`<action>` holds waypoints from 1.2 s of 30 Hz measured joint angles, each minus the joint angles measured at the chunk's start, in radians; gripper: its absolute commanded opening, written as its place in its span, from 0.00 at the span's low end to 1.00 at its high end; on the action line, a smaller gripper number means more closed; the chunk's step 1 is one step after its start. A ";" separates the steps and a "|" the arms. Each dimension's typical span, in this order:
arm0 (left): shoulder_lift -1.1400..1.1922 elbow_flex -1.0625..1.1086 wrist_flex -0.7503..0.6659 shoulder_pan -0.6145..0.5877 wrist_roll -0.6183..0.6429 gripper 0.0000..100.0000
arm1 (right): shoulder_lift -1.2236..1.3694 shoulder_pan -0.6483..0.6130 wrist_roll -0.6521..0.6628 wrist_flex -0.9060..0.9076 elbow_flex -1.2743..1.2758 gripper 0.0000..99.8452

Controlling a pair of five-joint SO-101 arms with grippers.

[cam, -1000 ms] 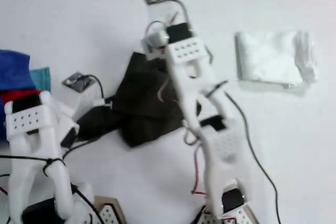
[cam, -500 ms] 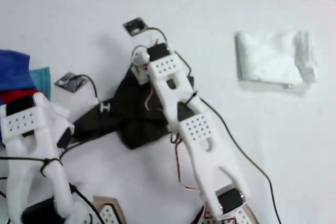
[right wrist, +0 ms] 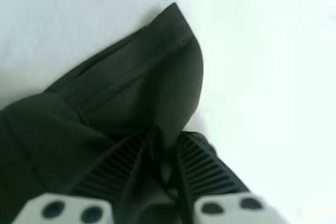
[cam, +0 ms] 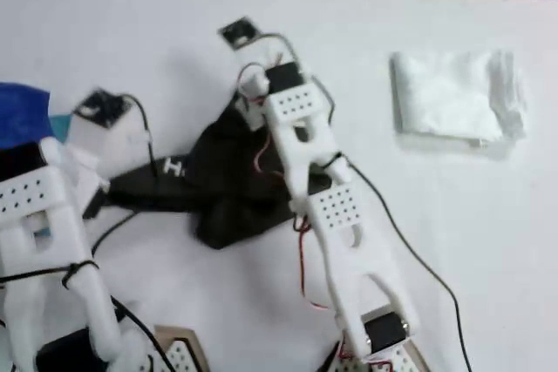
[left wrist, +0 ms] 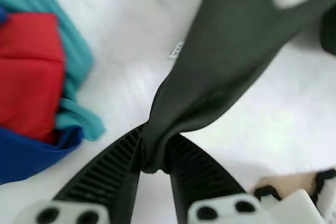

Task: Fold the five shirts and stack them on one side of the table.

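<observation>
Both claws are clamped on the black shirt. The left claw is pinched on the very end of a drawn-out strip of cloth, prob. a sleeve or corner. The right claw is nipped on a fold at the shirt's far edge. The shirt sits mid-worktop, bulk crumpled under the right arm, w/ the strip running out toward the left arm. Main risk IMO: the left claw has only the tip of the fabric btwn its fingers, so a hard pull apart could tug it free & the strip drops in a heap. Same on the right side, since that grip is on a thin fold, not a thick bunch. 2nd risk: the two grips may not be matching corners, so spreading would twist the shirt vs. laying it flat, and the fold would come out lopsided. 3rd: the left claw is near the unfolded pile of blue shirt, red shirt & teal shirt, so a swing that way could snag one. The folded white shirt lies well apart at the far right, no threat. Orientation: the long axis runs across the worktop from the left arm's side toward the far middle, slightly slanted. The narrow end points at the left claw, the wide bunched end at the right claw. Can't tell collar from hem.
</observation>
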 measured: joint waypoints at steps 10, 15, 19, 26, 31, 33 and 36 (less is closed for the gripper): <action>0.002 -0.417 0.000 0.072 0.229 0.03 | -0.293 0.107 0.002 0.087 -0.006 0.02; 0.002 -0.640 0.002 0.112 0.247 0.03 | -0.476 0.155 0.002 0.095 -0.006 0.02; 0.002 -0.790 0.011 0.112 0.247 0.03 | -0.638 0.195 0.002 0.097 -0.006 0.02; -0.009 -0.801 0.190 0.187 0.247 0.03 | -0.881 0.215 0.000 0.097 0.160 0.02; -0.009 -0.574 0.245 0.241 0.245 0.03 | -1.102 0.216 -0.060 0.097 0.646 0.02; -0.009 -0.454 0.233 0.242 0.249 0.03 | -1.204 0.216 -0.064 0.094 0.895 0.02; -0.009 -0.267 0.192 0.245 0.249 0.03 | -1.358 0.229 -0.051 -0.005 1.289 0.02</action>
